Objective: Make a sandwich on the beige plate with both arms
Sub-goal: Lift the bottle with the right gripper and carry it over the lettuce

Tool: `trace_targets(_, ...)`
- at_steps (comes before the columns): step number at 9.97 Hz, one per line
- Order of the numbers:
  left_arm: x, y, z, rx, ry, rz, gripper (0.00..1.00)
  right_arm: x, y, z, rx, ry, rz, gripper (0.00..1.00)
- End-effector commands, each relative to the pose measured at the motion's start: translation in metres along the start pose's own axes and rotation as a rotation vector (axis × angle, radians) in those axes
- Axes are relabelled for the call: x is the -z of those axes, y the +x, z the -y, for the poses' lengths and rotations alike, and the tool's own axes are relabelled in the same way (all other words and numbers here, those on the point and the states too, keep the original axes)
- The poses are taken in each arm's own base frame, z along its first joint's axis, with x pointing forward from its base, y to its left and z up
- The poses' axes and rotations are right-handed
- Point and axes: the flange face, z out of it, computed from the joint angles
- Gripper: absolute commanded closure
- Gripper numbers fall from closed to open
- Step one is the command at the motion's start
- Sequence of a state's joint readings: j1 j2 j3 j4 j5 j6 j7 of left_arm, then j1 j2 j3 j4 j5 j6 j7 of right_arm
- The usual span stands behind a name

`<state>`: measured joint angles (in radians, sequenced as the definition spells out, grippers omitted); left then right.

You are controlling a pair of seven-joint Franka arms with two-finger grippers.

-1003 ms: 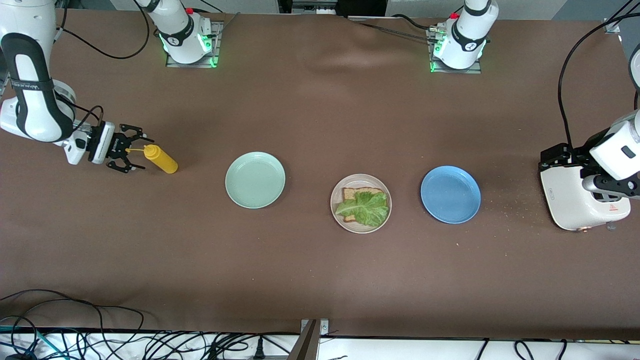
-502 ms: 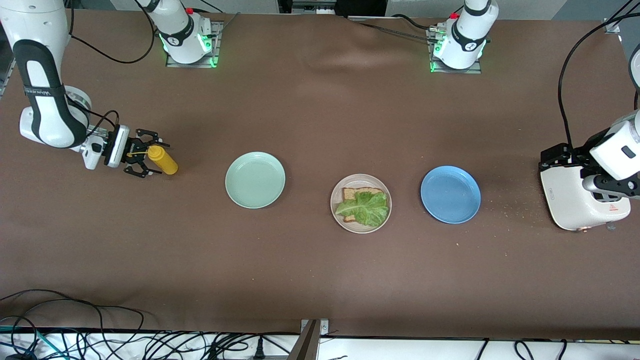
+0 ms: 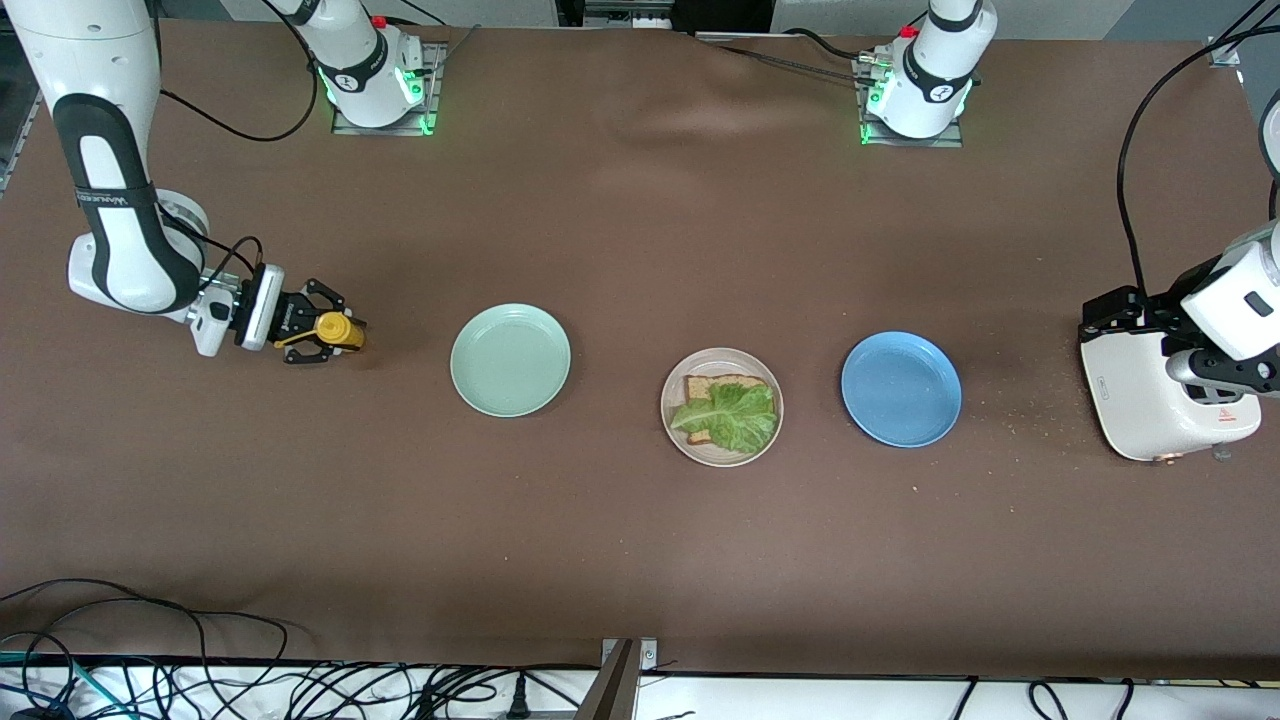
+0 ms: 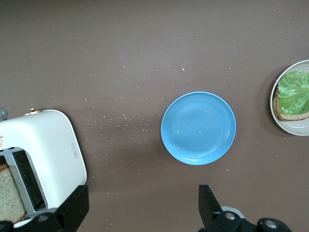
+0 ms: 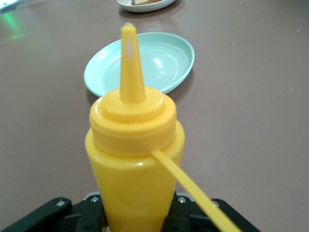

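Note:
The beige plate [image 3: 722,460] holds one slice of brown bread [image 3: 712,384] with a green lettuce leaf [image 3: 732,416] on top. The left wrist view shows the same plate [image 4: 292,126] and lettuce [image 4: 293,92]. Toward the right arm's end of the table, my right gripper [image 3: 322,334] is closing on a yellow squeeze bottle [image 3: 338,330]. Its fingers are on both sides of the bottle's body [image 5: 130,164]. My left gripper [image 4: 140,212] hangs open and empty over the table beside a white toaster [image 3: 1140,400], where that arm waits.
A mint-green plate [image 3: 510,360] lies between the bottle and the beige plate. A blue plate [image 3: 901,389] lies between the beige plate and the toaster. A bread slice [image 4: 9,193] stands in the toaster's slot. Crumbs lie near the toaster.
My right gripper has moved along the table to the yellow bottle and is closing its fingers on it. The left arm has not moved.

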<state>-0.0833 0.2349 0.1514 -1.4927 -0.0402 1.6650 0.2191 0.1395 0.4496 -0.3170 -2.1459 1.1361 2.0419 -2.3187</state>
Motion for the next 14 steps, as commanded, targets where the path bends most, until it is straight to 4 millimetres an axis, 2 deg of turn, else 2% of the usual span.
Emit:
trace_targets(1,0.002,-0.002,0.003,-0.007,0.031,0.014,0.0,-0.013,0.072,-0.024,0.007,-0.014,0.081,1.0)
trace_targets(2,0.003,-0.003,0.004,-0.005,0.031,0.014,0.0,-0.025,0.109,-0.03,0.0,-0.019,0.137,1.0)
trace_targets(4,0.002,-0.003,0.004,-0.005,0.03,0.018,0.0,-0.064,0.199,-0.029,-0.016,-0.058,0.273,1.0)
trace_targets(6,0.002,-0.004,0.003,-0.005,0.029,0.021,0.0,-0.108,0.278,-0.011,-0.072,-0.146,0.382,1.0)
trace_targets(8,0.001,-0.003,0.004,-0.005,0.029,0.023,0.0,-0.161,0.342,0.028,-0.149,-0.268,0.475,1.0)
trace_targets(10,0.002,-0.004,0.003,-0.005,0.029,0.021,0.0,-0.206,0.387,0.058,-0.162,-0.383,0.576,1.0)
trace_targets(11,0.002,-0.004,0.003,-0.005,0.029,0.021,0.0,-0.23,0.399,0.073,-0.177,-0.426,0.606,1.0)
trace_targets(14,0.002,-0.004,0.005,-0.002,0.029,0.021,0.0,-0.287,0.429,0.094,-0.145,-0.504,0.721,1.0)
